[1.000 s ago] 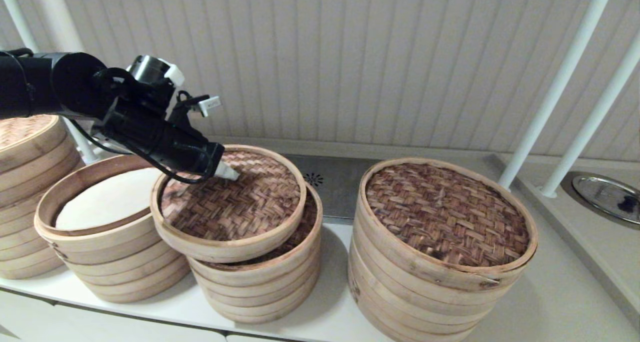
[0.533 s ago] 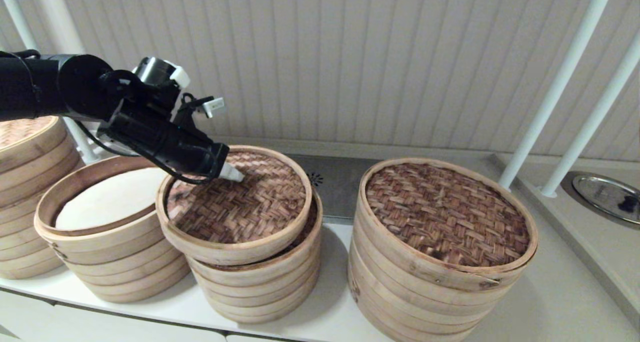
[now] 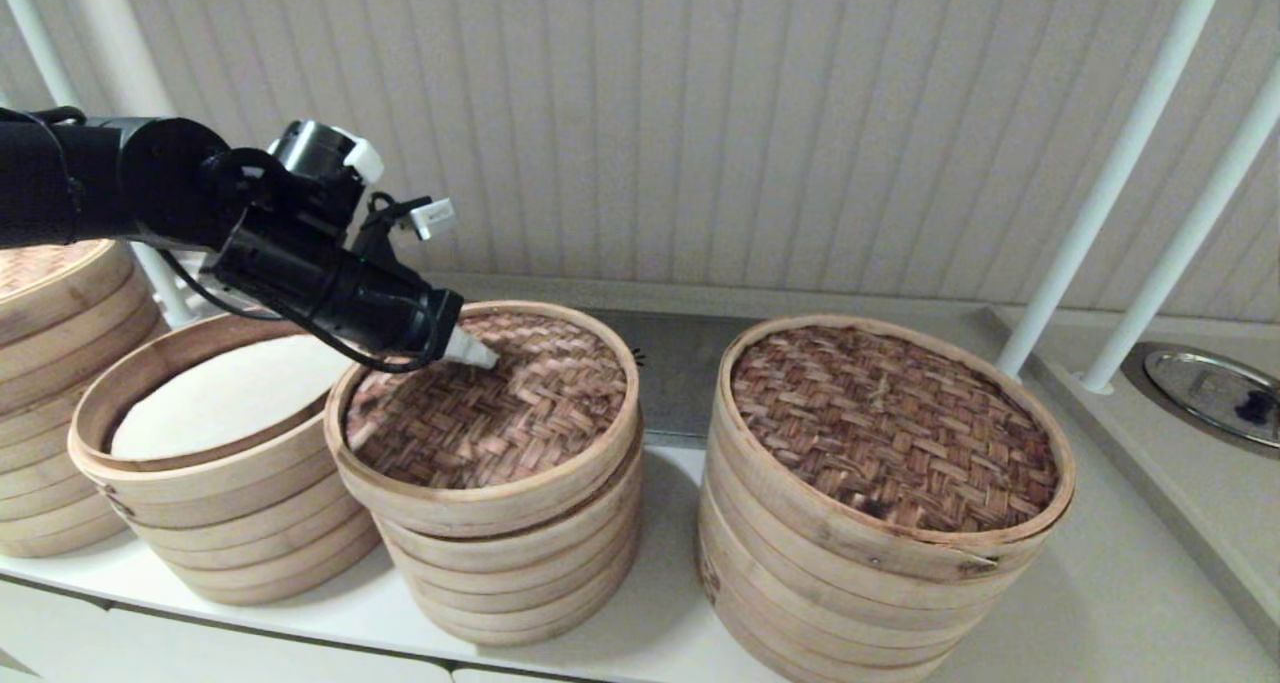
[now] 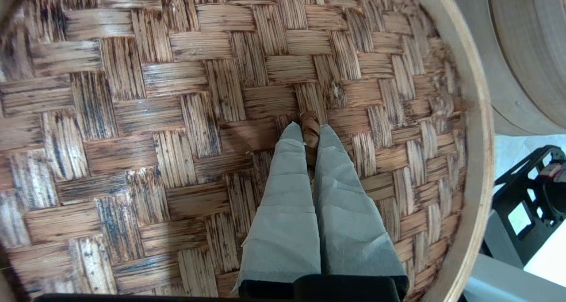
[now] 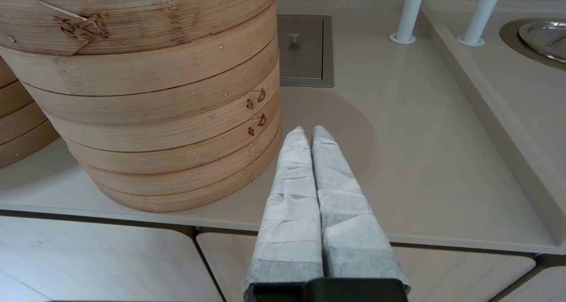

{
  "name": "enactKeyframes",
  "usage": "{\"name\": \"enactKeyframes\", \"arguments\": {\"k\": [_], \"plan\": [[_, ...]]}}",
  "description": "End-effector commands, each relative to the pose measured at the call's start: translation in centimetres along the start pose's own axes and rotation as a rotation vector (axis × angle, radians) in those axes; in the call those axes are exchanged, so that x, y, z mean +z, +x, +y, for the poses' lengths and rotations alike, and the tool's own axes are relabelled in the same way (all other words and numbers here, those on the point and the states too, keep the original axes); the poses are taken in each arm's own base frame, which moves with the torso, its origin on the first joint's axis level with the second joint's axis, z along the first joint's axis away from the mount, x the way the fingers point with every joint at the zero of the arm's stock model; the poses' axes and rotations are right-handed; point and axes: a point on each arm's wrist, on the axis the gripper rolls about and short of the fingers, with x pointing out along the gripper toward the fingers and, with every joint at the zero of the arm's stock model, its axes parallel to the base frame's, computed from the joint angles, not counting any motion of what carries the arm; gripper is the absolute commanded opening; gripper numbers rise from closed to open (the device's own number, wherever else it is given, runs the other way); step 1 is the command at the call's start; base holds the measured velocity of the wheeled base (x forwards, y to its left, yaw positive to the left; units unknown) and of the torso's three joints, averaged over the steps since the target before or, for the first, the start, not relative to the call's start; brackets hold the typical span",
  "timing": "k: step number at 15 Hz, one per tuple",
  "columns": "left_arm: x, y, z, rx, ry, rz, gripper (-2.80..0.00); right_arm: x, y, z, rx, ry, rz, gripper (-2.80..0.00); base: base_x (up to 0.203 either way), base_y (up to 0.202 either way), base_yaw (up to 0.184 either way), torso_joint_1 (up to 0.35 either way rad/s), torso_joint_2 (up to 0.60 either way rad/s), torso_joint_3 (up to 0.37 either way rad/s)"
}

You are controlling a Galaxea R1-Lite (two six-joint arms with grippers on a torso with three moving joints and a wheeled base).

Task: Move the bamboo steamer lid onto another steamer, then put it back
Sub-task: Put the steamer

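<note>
Bamboo steamer lid [image 3: 490, 413] is being set onto the smallest steamer [image 3: 520, 573], beside the white-lined steamer [image 3: 215, 483]. Left gripper [image 3: 480, 355] is pinching its loop handle [image 4: 309, 127]; right gripper [image 5: 308, 134], clenched empty, is idling over the counter [image 5: 420, 160].

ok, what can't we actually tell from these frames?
- Whether the bamboo steamer lid rests on the smallest steamer or hangs just above: head view, the lid's rim hides the seam.
- That steamer's own woven top: covered by the lid.
- Under the white liner: hidden.
- Far-left stack: cut off by the edge.
- Right gripper: absent from head view.
- Left gripper: shut on the loop handle, mostly hidden between its fingers.
</note>
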Motion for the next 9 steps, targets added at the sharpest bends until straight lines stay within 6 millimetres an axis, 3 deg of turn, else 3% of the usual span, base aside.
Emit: {"name": "enactKeyframes", "arguments": {"k": [1, 9], "plan": [[-0.2, 0.1, 0.0, -0.003, 0.0, 0.003, -2.8, -0.1, 0.0, 0.0, 0.0, 0.0, 0.004, -2.8, 0.0, 0.0, 0.0, 0.0, 0.0, 0.0], [-0.5, 1.4, -0.1, -0.015, -0.002, 0.0, -2.8, -0.1, 0.0, 0.0, 0.0, 0.0, 0.004, -2.8, 0.0, 0.0, 0.0, 0.0, 0.0, 0.0]]}}
